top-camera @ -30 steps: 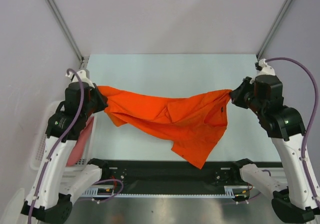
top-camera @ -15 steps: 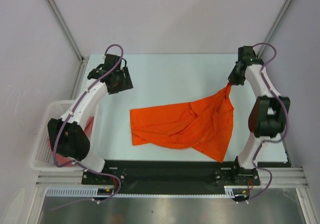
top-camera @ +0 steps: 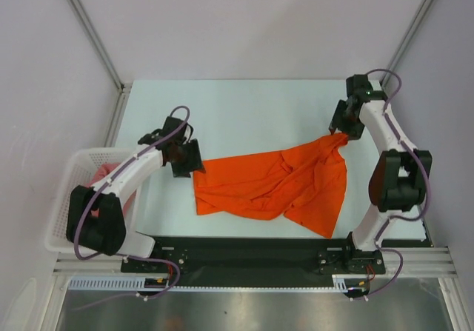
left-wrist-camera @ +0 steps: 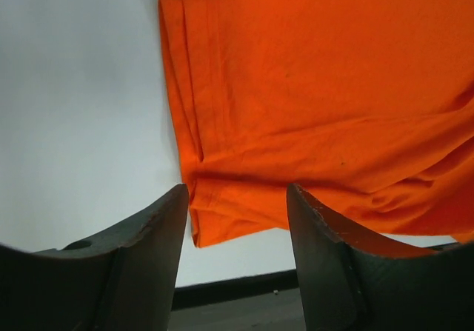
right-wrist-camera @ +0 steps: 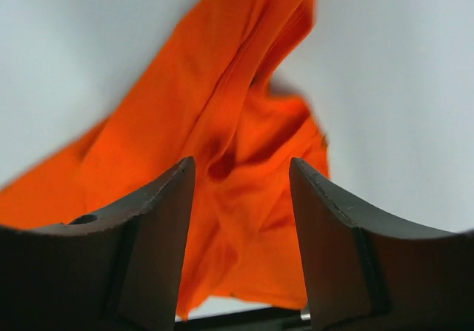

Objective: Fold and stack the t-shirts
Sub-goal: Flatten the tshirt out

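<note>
**Orange shirt down but rumpled; no fold made yet**

The left claw stands wide open with nothing between its fingers. It hovers at the 9 o'clock edge of the orange t-shirt, where a hem lies doubled over.

The right claw is parted too. Cloth shows beyond the gap rather than pinched in it. From above, this claw sits at the shirt's 2 o'clock corner, which peaks up toward it. Whether a finger brushes the cloth there cannot be told.

The orange t-shirt lies mid-counter, a little toward 5 o'clock, creased and lapped over itself rather than flat. The salmon-pink t-shirt sits in the white basket at the counter's 8 o'clock side.

The task looks to be at an early stage. The orange shirt wants smoothing and folding, the pink one has yet to come out, and no stack exists.
</note>
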### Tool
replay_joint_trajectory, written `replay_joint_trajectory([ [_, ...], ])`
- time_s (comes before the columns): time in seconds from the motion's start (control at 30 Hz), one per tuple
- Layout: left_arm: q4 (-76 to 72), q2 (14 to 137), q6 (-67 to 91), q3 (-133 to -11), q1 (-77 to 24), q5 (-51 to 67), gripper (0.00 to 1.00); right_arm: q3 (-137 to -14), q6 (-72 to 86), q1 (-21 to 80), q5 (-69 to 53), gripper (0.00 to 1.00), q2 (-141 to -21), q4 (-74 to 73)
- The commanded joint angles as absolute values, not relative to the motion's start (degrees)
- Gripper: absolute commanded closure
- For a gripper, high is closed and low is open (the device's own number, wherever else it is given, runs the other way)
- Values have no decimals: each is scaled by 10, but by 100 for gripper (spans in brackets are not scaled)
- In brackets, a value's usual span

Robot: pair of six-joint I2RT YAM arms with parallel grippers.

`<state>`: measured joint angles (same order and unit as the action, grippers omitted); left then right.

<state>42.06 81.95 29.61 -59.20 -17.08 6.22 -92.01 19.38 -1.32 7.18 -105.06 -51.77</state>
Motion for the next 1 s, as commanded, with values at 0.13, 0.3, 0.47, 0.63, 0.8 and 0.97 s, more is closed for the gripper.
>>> replay_joint_trajectory([
  [0.13, 393, 713, 434, -481, -188, 88, 52, -768, 191, 70, 5, 41, -881, -518],
  [0.3, 384, 712, 483, -452, -187, 87, 57, -695, 208, 92, -30, 41, -812, -514],
  [0.47, 373, 723, 513, -434, -187, 68, 49, -671, 211, 96, -41, 41, -782, -520],
  [0.63, 352, 765, 517, -425, -185, 59, 52, -664, 205, 93, -38, 41, -761, -523],
  [0.8, 334, 782, 517, -421, -182, 54, 58, -659, 199, 89, -35, 41, -749, -530],
  [0.97, 334, 780, 519, -416, -181, 40, 59, -651, 193, 84, -35, 41, -732, -535],
])
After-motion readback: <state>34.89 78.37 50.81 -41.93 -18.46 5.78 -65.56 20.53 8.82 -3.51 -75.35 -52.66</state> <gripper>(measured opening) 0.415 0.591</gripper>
